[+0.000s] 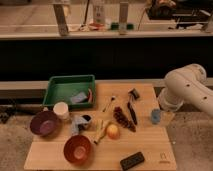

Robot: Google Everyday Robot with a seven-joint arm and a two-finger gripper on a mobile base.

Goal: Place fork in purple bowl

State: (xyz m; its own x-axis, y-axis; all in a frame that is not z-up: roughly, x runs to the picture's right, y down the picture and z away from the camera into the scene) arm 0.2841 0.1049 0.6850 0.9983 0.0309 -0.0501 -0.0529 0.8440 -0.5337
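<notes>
The fork [109, 103] is a small thin silvery utensil lying on the wooden table [150, 150], just right of the green tray. The purple bowl [44, 123] stands upright at the table's left edge, well to the left of and nearer than the fork. My white arm [186, 89] shows, bent over the table's right edge. The gripper itself shows in this view.
The green tray [62, 85] holds a few items. A white cup [61, 110] stands beside the purple bowl. Also here are a red-orange bowl [77, 149], a black utensil [131, 109], a yellowish stick [101, 131], an orange fruit [113, 130], a small blue object [156, 116] and a black block [132, 160].
</notes>
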